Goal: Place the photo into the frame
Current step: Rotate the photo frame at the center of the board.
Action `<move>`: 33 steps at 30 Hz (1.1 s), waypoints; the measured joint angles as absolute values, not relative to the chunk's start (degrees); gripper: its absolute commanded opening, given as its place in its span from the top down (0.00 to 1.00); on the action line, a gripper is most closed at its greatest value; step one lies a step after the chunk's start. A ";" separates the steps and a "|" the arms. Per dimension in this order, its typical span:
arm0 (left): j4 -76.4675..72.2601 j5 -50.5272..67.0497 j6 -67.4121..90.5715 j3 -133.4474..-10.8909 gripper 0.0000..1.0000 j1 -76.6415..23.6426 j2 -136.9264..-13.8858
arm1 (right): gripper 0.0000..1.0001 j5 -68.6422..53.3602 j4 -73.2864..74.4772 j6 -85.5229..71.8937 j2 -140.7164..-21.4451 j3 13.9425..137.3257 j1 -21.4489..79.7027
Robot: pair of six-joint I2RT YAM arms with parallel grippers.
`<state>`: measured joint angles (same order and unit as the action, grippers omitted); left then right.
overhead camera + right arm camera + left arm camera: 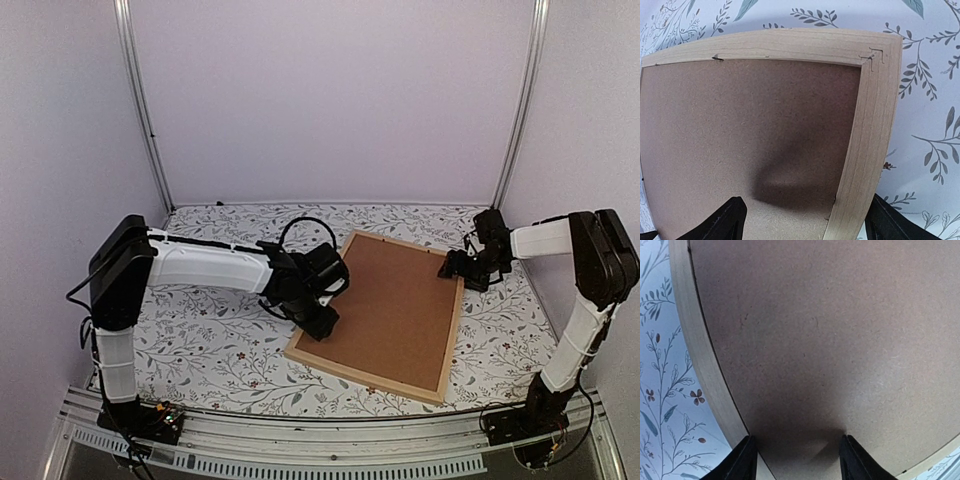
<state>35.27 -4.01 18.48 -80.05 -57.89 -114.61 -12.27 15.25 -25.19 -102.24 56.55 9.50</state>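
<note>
**A Small Pale Room With a Flowery Table**

The table (215, 350) is the big thing here. Its top is white, with grey leaves and little brown flowers all over it. Behind the table stands a plain back wall (330, 100), pale and a bit purple. A left wall (50, 120) and a right wall (600, 90) close in the table's two sides. One thin silver post (142, 100) goes up from the table's far left corner, and another post (520, 100) from its far right corner. A silver rail (330, 440) runs along the table's near edge. Soft, even light falls on the table
</note>
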 measured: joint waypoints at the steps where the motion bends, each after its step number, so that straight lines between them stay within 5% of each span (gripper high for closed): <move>1: 35.90 -4.69 18.35 -80.55 0.42 -58.19 -114.96 | 0.16 -12.14 15.38 -25.04 -102.41 56.80 9.58; 20: 31.77 -7.62 17.52 -79.24 0.35 -62.59 -114.67 | 0.14 -17.69 15.38 -23.92 -104.31 58.94 12.67; 33: 24.05 -5.23 19.99 -72.55 0.22 -45.50 -102.56 | 0.09 -20.03 24.60 -20.80 -103.18 61.87 11.92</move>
<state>24.05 -5.23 19.99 -72.55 -45.50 -102.56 -20.03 24.60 -20.80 -103.18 61.87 11.92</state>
